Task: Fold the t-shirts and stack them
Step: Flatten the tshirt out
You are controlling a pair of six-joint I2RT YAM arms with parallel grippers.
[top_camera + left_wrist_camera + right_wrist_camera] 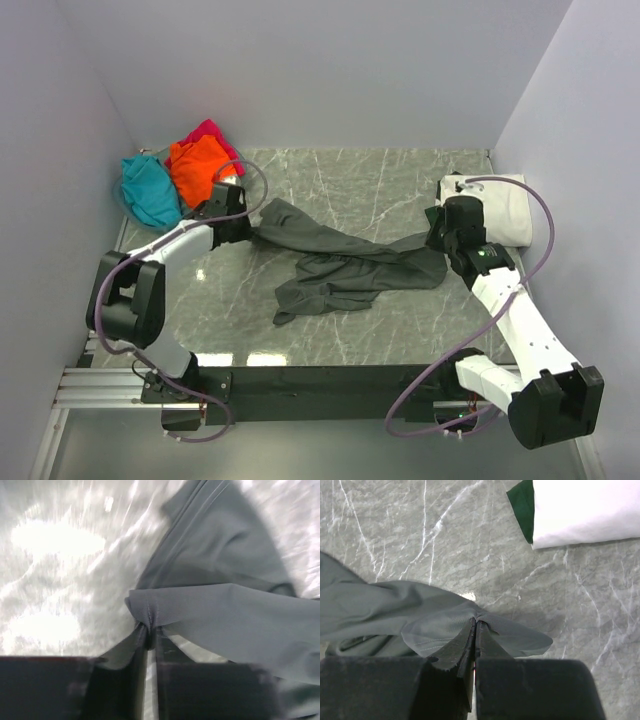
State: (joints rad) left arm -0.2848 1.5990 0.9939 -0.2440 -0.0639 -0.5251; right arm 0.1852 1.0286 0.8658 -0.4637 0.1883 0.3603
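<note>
A robotics lab test cell is indicated by a grey marble-patterned desk enclosed by plain white panels along its far, left and right edges, an aluminium rail being mounted at its near edge and purple cables being looped above it.

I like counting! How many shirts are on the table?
5: teal, orange and magenta heaped back left, grey mid-table, white back right. A green edge under the white may be another.

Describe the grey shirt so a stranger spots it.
Look at the middle of the table. The grey shirt stretches there, held by the left pincer and right pincer. It alone is dark; the corner pile is bright, the folded shirt white.
</note>
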